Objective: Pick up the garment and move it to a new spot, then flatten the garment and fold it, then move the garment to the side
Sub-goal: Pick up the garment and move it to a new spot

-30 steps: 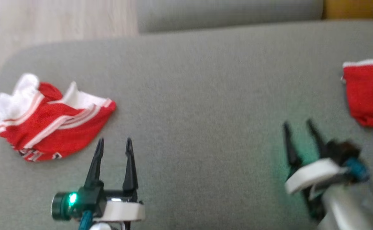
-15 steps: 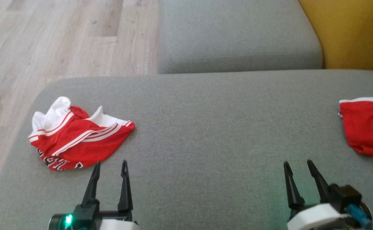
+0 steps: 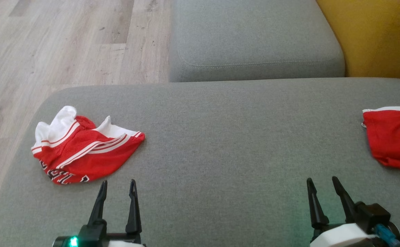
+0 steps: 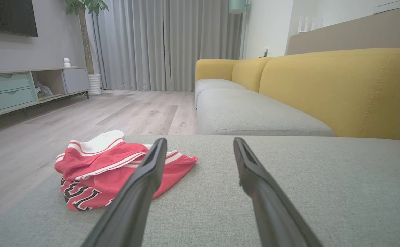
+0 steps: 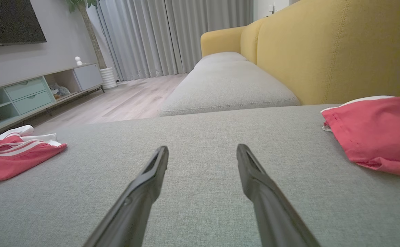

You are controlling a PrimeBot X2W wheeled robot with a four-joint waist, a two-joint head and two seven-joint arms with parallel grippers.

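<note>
On the grey coarse-woven sofa cushion [image 3: 220, 144], the crumpled red mesh garment [image 3: 86, 151] with white striped trim lay far left. Left tool [image 3: 117, 182] and right tool [image 3: 321, 179] stood open, empty. A smoother red cloth [image 3: 393, 137] lay far right.

Floor: pale wood-plank flooring [image 3: 66, 41] at your ten o'clock.
Seating: broad grey fabric sofa cushion [image 3: 220, 137] before you; mustard-yellow upholstered backrest [image 3: 374, 34] at two o'clock.
Window: grey floor-length curtains [image 4: 165, 44], twelve o'clock in the left wrist view.
Storage: low mint-drawered cabinet [image 4: 8, 91], nine o'clock there.
</note>
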